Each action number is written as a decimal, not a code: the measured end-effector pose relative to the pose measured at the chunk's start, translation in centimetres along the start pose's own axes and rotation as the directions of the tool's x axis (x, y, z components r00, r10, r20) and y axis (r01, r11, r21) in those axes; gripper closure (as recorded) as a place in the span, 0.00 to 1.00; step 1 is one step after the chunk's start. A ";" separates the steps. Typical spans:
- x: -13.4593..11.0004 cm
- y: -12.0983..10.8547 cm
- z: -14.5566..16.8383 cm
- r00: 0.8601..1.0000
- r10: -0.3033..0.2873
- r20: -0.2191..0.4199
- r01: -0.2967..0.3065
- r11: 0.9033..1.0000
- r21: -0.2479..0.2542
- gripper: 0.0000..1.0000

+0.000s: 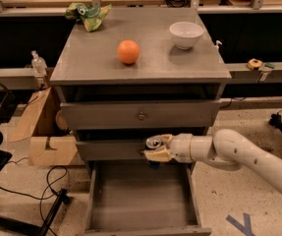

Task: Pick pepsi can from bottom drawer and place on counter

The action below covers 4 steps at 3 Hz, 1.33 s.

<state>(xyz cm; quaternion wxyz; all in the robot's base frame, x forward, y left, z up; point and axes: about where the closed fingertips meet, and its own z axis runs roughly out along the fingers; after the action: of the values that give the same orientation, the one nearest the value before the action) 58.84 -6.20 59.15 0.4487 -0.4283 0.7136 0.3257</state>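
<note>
Off at nine o'clock from the cabinet a cardboard box stood on the floor, with a small clear bottle on the ledge above it. On the counter a crumpled green packet sat at the eleven o'clock corner. An orange lay near the middle, a shade toward nine. Below the counter the two upper drawers were closed, the top drawer showing its small knob. The bottom drawer was pulled out toward six o'clock, its grey floor bare.

The pepsi can was not on that floor. It hung above the drawer's back edge, right in front of the middle drawer, with its silver top facing up. The gripper had its pale fingers closed round the can, gripping it from the three o'clock side.

A white bowl sat on the counter at one o'clock, well apart from the orange. The white arm ran away from the gripper toward four o'clock. On the ledge at three o'clock from the counter lay a small yellow tape measure.
</note>
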 end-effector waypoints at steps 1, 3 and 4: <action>-8.6 2.6 -3.1 0.999 -0.035 0.009 0.034 0.998 0.059 1.00; -27.1 3.8 -7.4 0.993 -0.119 0.021 0.113 0.976 0.184 1.00; -35.5 3.0 -8.0 0.986 -0.159 0.056 0.141 0.960 0.240 1.00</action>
<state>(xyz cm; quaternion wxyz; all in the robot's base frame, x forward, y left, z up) 61.41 -0.43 95.15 0.5462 -0.4124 0.6952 0.2197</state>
